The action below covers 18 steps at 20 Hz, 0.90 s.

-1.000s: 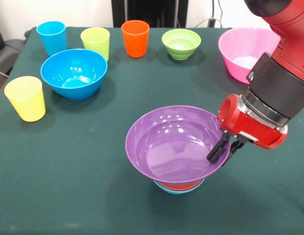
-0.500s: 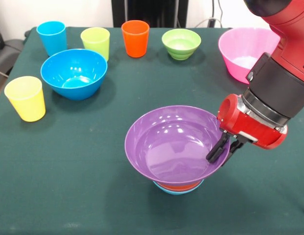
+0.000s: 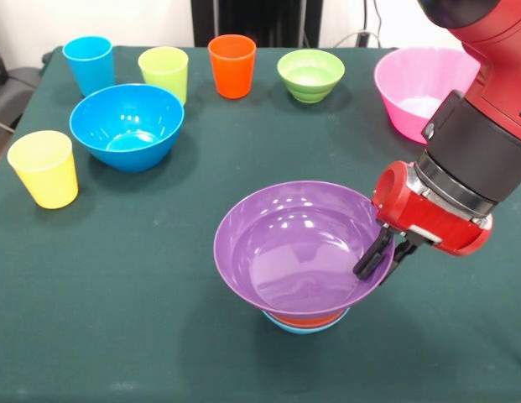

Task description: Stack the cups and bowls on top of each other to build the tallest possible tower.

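While I watch from the front, the pincer (image 3: pixel 379 264) is clenched on the right rim of the purple bowl (image 3: pixel 298 248) — that bowl sits atop the orange bowl (image 3: pixel 308 318) and light-blue bowl (image 3: pixel 306 326), forming the tower near the worktop (image 3: pixel 143 294) front.

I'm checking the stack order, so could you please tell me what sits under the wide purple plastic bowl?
Under the wide purple plastic bowl, an orange bowl's rim shows, with a light-blue bowl's edge lowest. The purple bowl covers the rest of both.
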Available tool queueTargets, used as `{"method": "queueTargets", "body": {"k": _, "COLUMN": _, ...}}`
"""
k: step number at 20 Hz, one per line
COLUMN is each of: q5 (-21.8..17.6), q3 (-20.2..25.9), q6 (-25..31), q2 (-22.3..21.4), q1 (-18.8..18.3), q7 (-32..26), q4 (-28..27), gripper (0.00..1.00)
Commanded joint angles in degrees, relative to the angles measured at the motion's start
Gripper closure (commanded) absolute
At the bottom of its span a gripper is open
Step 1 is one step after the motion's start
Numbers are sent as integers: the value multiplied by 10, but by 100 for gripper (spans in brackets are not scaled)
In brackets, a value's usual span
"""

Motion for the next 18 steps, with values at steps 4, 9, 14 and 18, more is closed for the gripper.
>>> {"method": "queueTargets", "body": {"k": 4, "q5": -12, "q3": 30, "q6": -5, "q2": 19, "q1": 0, "q7": 87, "q4": 6, "gripper": 100}}
{"method": "queueTargets", "body": {"k": 9, "q5": -11, "q3": 32, "q6": -8, "q2": 17, "q1": 1, "q7": 87, "q4": 9, "gripper": 100}}
{"method": "queueTargets", "body": {"k": 14, "q5": -10, "q3": 35, "q6": -11, "q2": 18, "q1": -1, "q7": 86, "q4": 6, "gripper": 100}}
{"method": "queueTargets", "body": {"k": 18, "q5": -10, "q3": 35, "q6": -14, "q2": 18, "q1": 0, "q7": 90, "q4": 8, "gripper": 100}}
